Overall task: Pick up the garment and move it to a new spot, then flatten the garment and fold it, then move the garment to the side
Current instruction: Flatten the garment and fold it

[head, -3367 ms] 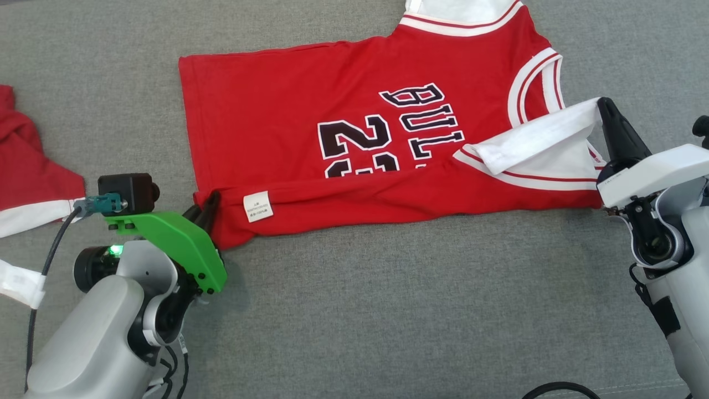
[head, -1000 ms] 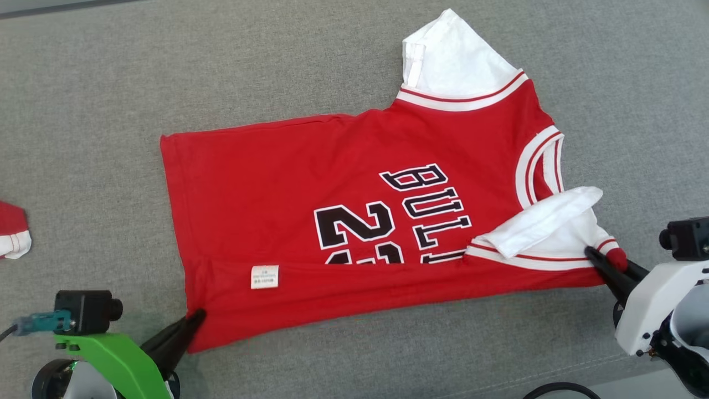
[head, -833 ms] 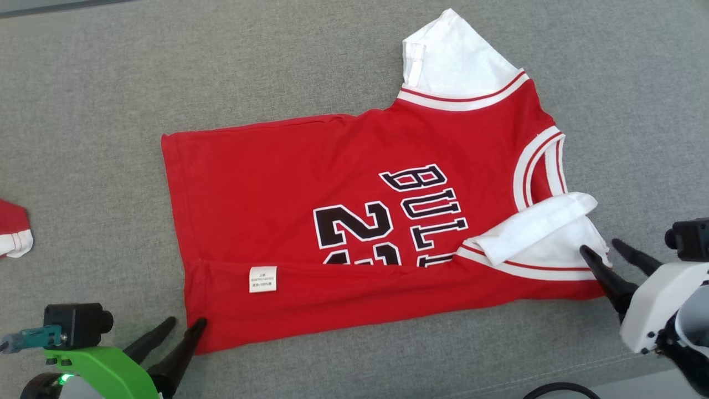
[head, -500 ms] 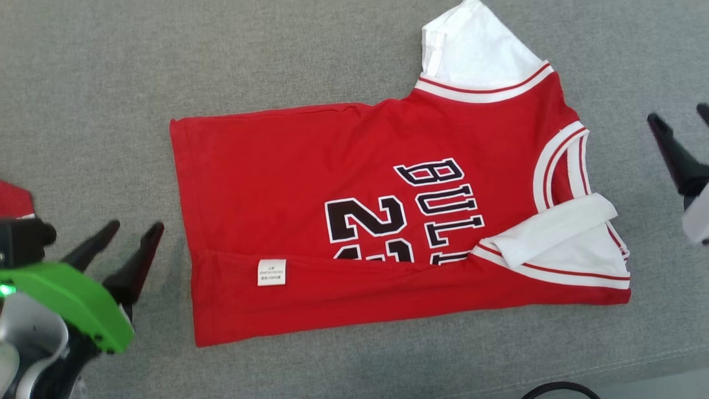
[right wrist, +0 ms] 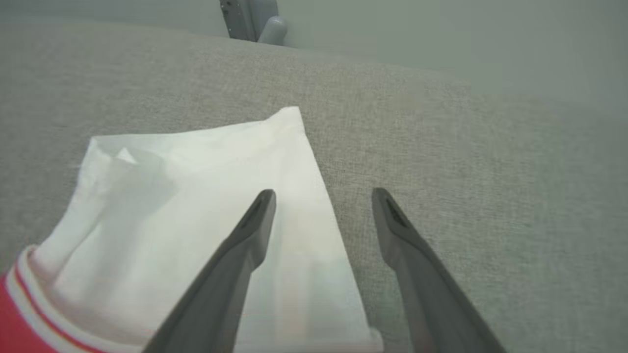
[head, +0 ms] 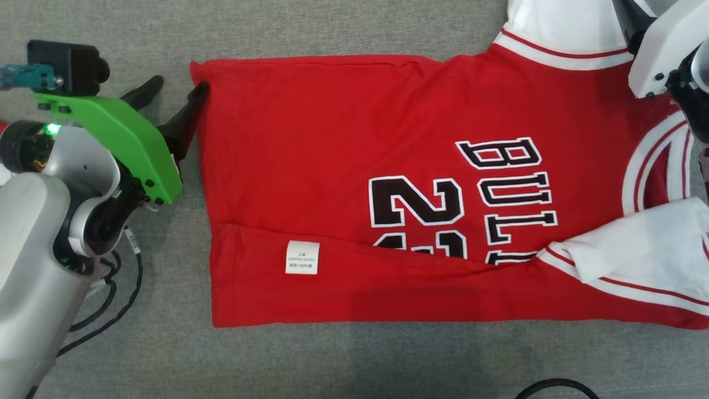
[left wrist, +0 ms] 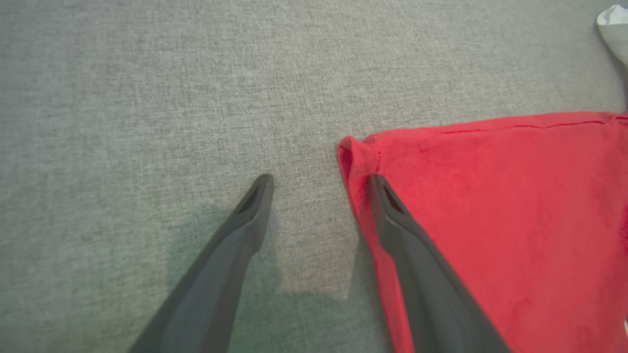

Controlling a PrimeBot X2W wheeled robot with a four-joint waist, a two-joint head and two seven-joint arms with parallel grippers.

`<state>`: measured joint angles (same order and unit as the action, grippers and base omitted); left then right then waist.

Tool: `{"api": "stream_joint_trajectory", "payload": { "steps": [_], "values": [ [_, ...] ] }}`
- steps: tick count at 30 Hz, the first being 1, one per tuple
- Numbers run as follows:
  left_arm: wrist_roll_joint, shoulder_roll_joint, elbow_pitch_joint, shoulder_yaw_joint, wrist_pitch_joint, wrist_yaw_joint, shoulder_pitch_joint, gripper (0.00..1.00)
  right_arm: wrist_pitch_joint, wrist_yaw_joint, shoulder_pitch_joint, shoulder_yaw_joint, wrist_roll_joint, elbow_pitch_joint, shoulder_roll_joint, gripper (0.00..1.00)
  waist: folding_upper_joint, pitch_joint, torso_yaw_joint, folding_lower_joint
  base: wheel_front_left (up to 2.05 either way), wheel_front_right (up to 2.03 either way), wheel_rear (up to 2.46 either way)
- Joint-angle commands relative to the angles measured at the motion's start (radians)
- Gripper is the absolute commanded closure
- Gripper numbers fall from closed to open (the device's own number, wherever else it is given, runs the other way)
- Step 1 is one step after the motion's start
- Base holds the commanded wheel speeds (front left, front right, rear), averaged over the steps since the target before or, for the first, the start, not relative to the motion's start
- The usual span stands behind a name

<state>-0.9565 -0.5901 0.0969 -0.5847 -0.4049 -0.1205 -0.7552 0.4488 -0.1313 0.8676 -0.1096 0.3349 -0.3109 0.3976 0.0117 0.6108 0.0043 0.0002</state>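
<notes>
The garment [head: 332,166] lies spread across the middle and right of the head view on the grey cloth-covered bench [head: 332,360], hem to the left, collar off to the right. Its near long edge is already turned up over the body. That flap runs along the lower part of the frame, shows the small white label [head: 302,257] and covers the lower part of the black lettering [head: 509,194]. The near white sleeve [head: 637,249] is folded in on top of it. The far long edge looks unfolded, and the far sleeve [head: 559,22] lies flat at the upper right.

The left pincer [head: 178,86] stands released at the hem's upper left corner. In the left wrist view one finger is over the red cloth and the other over bare bench. The right pincer [right wrist: 324,193] is likewise spread and holds nothing, one finger above the far sleeve and one beyond its edge.

By this layout, moving, flattening and the first side fold look done. The far side fold, any crosswise fold and the move aside remain.
</notes>
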Motion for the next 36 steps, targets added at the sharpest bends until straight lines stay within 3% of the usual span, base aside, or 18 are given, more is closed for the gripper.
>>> {"api": "stream_joint_trajectory", "payload": {
  "steps": [1, 11, 17, 24, 25, 26, 27, 36],
  "values": [
    [-0.005, 0.024, 0.031, -0.020, -0.010, 0.020, -0.012, 0.00, -0.019, 0.001, 0.027, -0.009, -0.014, -0.033, 0.007, 0.00, -0.0117, 0.054, 0.081, -0.0002, 0.00, 0.00, 0.00],
    [-0.070, 0.116, 0.126, -0.054, -0.032, 0.116, -0.048, 0.00, -0.063, 0.001, 0.100, -0.045, -0.038, -0.196, 0.028, 0.00, -0.0117, 0.061, 0.109, -0.0002, 0.00, 0.00, 0.00],
    [-0.090, 0.160, 0.143, -0.081, -0.047, 0.170, -0.075, 0.00, -0.087, 0.000, 0.125, -0.083, -0.033, -0.252, -0.001, 0.00, -0.0117, 0.058, 0.096, -0.0002, 0.00, 0.00, 0.00],
    [-0.100, 0.164, 0.130, -0.088, -0.057, 0.189, -0.088, 0.00, -0.120, -0.001, 0.134, -0.122, -0.004, -0.291, -0.003, 0.00, -0.0117, 0.045, 0.077, -0.0002, 0.00, 0.00, 0.00],
    [-0.089, 0.159, 0.136, -0.092, -0.057, 0.188, -0.090, 0.21, -0.123, -0.001, 0.133, -0.130, -0.001, -0.297, -0.005, 0.02, -0.0117, 0.043, 0.073, -0.0002, 0.00, 0.00, 0.00],
    [-0.079, 0.156, 0.144, -0.094, -0.050, 0.187, -0.091, 0.60, -0.127, -0.001, 0.133, -0.139, 0.006, -0.300, -0.008, 0.57, -0.0117, 0.040, 0.069, -0.0002, 0.00, 0.00, 0.00],
    [-0.073, 0.155, 0.151, -0.094, -0.041, 0.186, -0.090, 1.00, -0.134, -0.001, 0.133, -0.144, 0.016, -0.304, -0.011, 1.00, -0.0117, 0.037, 0.066, -0.0002, 0.00, 0.00, 0.00],
    [-0.049, 0.105, 0.127, -0.063, 0.053, 0.208, -0.064, 1.00, -0.302, 0.001, 0.114, -0.164, 0.135, -0.250, 0.016, 1.00, -0.0117, -0.019, 0.025, -0.0002, 0.00, 0.00, 0.00]
  ]
}}
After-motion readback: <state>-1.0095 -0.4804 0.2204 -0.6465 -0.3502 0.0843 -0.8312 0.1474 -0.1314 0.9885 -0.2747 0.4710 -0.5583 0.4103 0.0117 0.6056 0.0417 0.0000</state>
